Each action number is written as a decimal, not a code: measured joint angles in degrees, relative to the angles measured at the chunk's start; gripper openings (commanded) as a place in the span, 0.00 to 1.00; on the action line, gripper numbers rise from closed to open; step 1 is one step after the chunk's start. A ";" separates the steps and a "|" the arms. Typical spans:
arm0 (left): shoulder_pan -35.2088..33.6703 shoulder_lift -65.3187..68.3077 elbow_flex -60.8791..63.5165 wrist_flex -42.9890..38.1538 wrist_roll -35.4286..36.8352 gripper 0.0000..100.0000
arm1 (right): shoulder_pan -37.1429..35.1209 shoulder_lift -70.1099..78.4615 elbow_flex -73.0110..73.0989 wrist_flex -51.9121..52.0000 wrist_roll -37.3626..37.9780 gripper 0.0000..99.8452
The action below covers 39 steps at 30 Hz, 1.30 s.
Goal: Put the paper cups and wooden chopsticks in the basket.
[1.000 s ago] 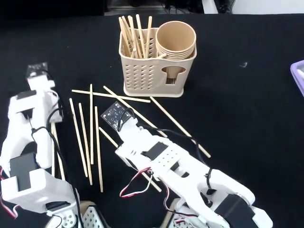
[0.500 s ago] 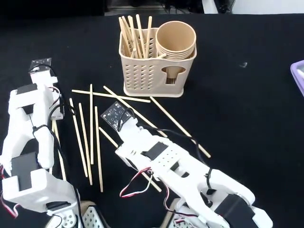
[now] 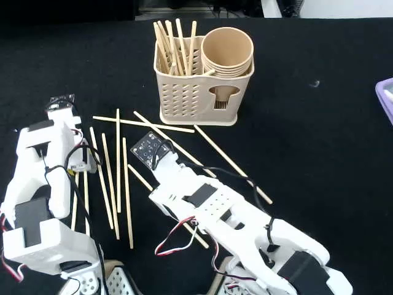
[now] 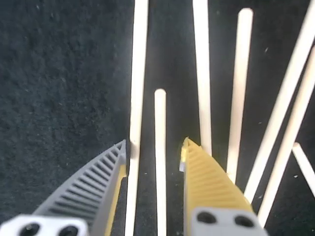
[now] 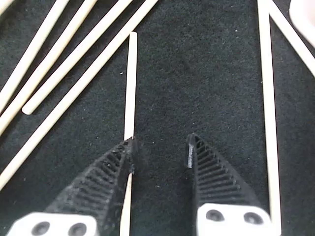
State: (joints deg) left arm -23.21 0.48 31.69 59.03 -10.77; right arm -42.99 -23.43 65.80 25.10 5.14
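Note:
A beige slotted basket (image 3: 198, 92) at the table's back holds a stack of paper cups (image 3: 227, 52) and several upright wooden chopsticks (image 3: 175, 46). Several loose chopsticks (image 3: 116, 172) lie on the black cloth in front of it. My left gripper (image 4: 153, 145) is open and low over the leftmost sticks, with one chopstick (image 4: 160, 147) lying between its grey and yellow fingers. My right gripper (image 5: 160, 142) is open above bare cloth; a chopstick (image 5: 130, 83) runs under one black finger (image 5: 115, 167). In the high view the left arm (image 3: 43, 153) is at the left and the right arm (image 3: 202, 203) in the middle.
A long chopstick (image 3: 230, 163) lies diagonally to the right of the right arm. A purple container's edge (image 3: 385, 98) shows at the far right. Open black cloth stretches to the right of the basket.
The left arm has swung to the right and back, bringing its gripper over the leftmost chopsticks. The right arm has kept still.

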 measured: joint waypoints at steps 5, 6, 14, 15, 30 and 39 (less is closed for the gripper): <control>-0.53 0.00 0.62 -0.09 -0.09 0.17 | 0.00 0.00 0.00 0.00 0.00 0.17; -0.53 0.00 0.62 -0.09 -0.70 0.16 | 0.00 0.00 0.00 0.00 0.00 0.17; -0.26 -1.05 4.75 -4.66 -6.68 0.03 | 0.00 0.00 0.00 0.00 0.00 0.17; -0.26 -1.41 5.54 -5.71 -6.68 0.03 | 0.00 0.00 0.00 0.00 0.00 0.17; -1.93 -12.48 -0.44 5.27 -6.86 0.03 | 0.00 0.00 0.00 0.00 0.00 0.17; -2.11 -26.11 -1.41 6.33 -3.52 0.03 | 0.00 0.00 0.00 0.00 0.00 0.17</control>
State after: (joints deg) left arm -25.32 -25.63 30.29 65.36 -14.29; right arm -42.99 -23.43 65.80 25.10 5.14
